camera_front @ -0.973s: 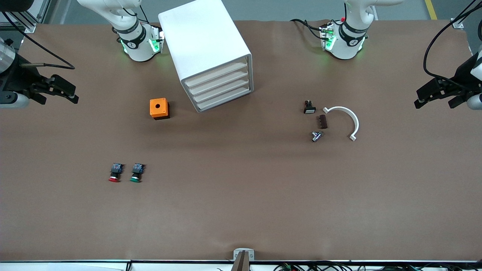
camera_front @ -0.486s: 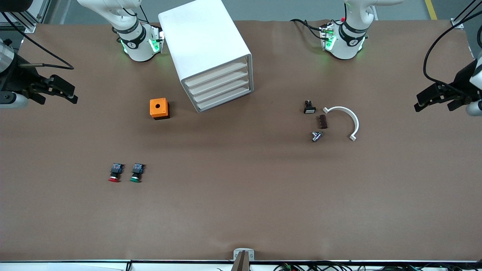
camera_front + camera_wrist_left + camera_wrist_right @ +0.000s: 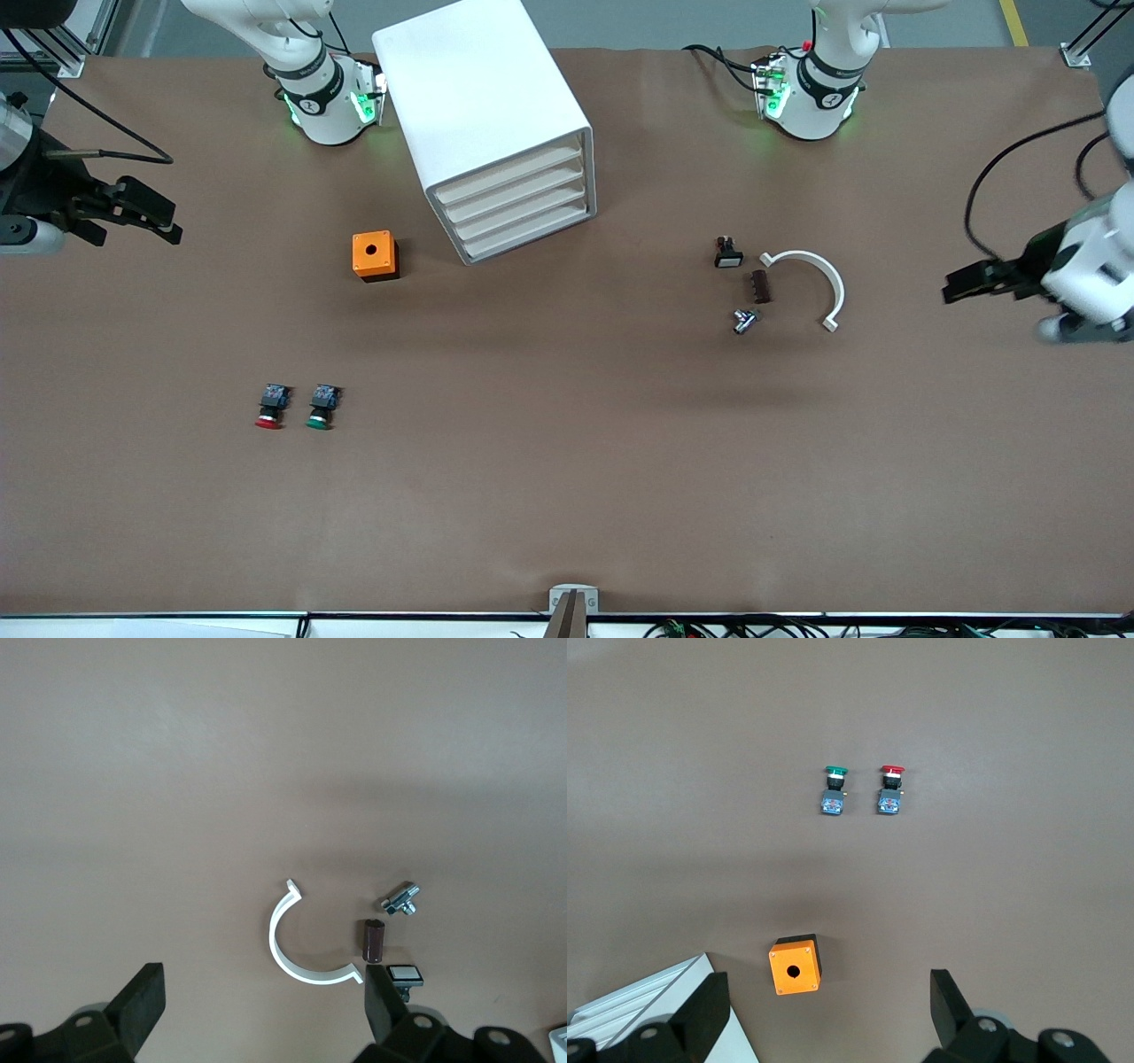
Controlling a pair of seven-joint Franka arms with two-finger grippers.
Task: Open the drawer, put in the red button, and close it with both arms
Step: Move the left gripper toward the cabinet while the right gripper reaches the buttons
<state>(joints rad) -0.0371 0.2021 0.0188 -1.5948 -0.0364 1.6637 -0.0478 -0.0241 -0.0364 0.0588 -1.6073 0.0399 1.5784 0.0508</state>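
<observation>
On brown table (image 3: 567, 496), round-capped red button (image 3: 268, 408)

bare table (image 3: 567, 461) around red button (image 3: 268, 420), green button (image 3: 318, 420) just beside

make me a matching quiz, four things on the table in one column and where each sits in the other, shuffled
Things:
1. red button
2. orange box
3. white curved clip
4. drawer

Places:
A. toward the left arm's end, beside a small brown block
B. topmost front in the white cabinet
C. beside the green button, nearest the front camera
D. beside the cabinet, toward the right arm's end

Pairs: 1-C, 2-D, 3-A, 4-B
</observation>
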